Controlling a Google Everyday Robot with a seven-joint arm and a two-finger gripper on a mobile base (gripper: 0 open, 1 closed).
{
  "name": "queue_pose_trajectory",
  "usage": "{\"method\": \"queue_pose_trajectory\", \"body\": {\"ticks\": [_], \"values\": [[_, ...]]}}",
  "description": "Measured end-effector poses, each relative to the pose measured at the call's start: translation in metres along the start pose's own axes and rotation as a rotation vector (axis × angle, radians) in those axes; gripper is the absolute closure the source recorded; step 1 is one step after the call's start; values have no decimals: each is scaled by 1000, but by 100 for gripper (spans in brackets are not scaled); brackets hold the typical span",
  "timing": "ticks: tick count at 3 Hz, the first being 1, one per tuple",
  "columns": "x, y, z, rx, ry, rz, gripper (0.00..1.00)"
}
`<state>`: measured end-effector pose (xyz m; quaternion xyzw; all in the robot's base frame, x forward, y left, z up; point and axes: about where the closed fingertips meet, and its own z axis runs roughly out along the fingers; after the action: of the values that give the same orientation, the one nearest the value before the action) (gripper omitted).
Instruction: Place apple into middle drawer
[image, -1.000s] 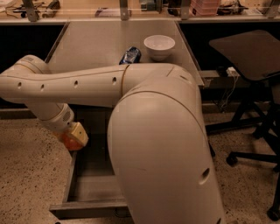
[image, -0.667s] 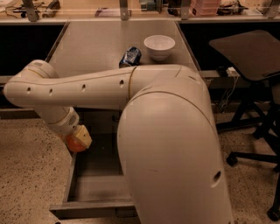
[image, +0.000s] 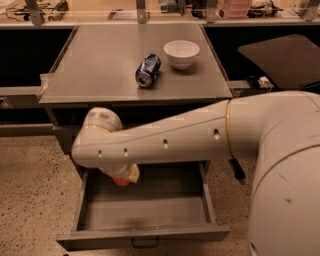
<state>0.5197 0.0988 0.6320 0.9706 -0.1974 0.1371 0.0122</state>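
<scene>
Holds apple (image: 120, 181) clamped in gripper (image: 127, 176), over open middle drawer (image: 150, 212) directly beneath; only lowering and releasing left.

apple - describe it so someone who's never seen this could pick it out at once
Find the open middle drawer low under the grey tabletop, beneath the robot's white arm. At the drawer's back left, the claw peeks from beneath the arm's end, with the apple at it. It is the only small round red-orange thing; the blue can and white bowl sit up on that tabletop.
</scene>
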Motion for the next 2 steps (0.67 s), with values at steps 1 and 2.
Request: {"method": "queue_pose_trajectory", "body": {"ticks": [1, 2], "values": [[-14, 17, 20, 15, -14, -36, 100], [-13, 16, 18, 92, -38, -71, 100]]}}
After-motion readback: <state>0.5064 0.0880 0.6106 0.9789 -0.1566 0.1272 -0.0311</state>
